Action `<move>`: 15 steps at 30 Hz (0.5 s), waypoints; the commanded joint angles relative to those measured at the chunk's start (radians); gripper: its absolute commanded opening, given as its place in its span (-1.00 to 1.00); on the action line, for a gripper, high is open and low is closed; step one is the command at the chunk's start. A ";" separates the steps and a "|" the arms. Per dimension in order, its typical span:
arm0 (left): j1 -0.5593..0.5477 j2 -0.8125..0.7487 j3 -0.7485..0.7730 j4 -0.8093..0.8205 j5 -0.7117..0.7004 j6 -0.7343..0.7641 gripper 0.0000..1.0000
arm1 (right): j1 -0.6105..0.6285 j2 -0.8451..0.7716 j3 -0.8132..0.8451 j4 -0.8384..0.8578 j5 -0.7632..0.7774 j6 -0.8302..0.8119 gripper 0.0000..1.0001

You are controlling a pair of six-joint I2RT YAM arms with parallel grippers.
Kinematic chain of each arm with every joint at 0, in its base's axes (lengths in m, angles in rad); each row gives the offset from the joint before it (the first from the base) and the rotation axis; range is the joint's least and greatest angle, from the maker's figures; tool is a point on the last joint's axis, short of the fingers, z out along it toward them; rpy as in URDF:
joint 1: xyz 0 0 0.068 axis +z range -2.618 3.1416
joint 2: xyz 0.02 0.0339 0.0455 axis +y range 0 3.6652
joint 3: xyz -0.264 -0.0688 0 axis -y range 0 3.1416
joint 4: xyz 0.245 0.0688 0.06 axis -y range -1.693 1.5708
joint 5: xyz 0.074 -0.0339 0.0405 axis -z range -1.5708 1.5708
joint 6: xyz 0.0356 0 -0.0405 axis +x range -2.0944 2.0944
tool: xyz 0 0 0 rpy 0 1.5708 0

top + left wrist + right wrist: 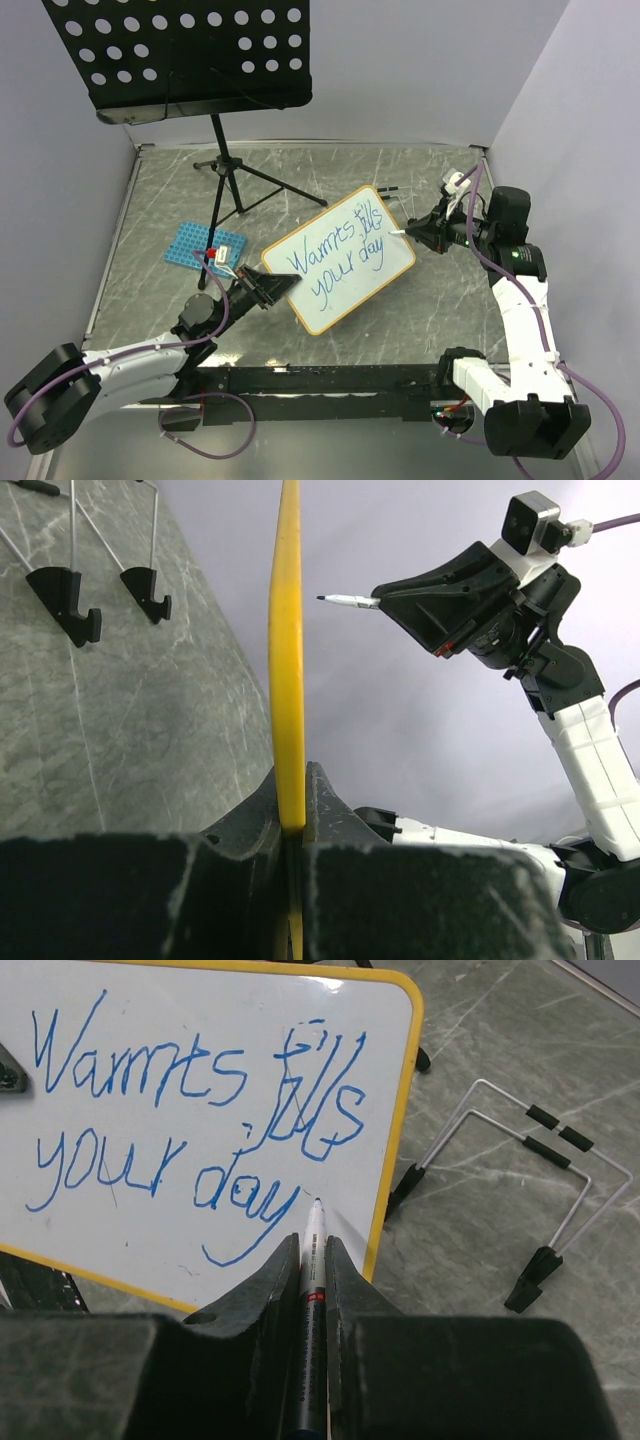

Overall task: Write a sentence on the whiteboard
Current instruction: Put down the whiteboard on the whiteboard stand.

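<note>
The whiteboard [338,310], white with an orange-tan frame, is held tilted above the table. The sentence [335,258] in blue marker reads "Warmts fills your day" in two slanted lines. My left gripper [270,288] is shut on the board's left edge; the left wrist view shows the frame [287,680] edge-on between its jaws [291,780]. My right gripper [415,232] is shut on a marker [315,1250], tip just right of "day". In the left wrist view the marker [348,601] stands a small gap off the board. The right wrist view shows the board [120,1230] and sentence [190,1110].
A black perforated music stand [190,55] on a tripod [235,170] stands at the back left. A blue perforated rack [205,247] lies left of the board. A wire easel with black feet [540,1160] lies on the table behind the board.
</note>
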 commanded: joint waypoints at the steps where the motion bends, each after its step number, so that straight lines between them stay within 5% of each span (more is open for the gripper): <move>1: 0.002 0.003 0.041 0.198 0.015 -0.027 -0.98 | 0.014 -0.004 0.013 0.045 -0.019 -0.004 -1.00; 15: 0.002 -0.007 0.034 0.189 0.007 -0.022 -0.98 | 0.012 -0.041 0.002 0.053 -0.030 0.000 -1.00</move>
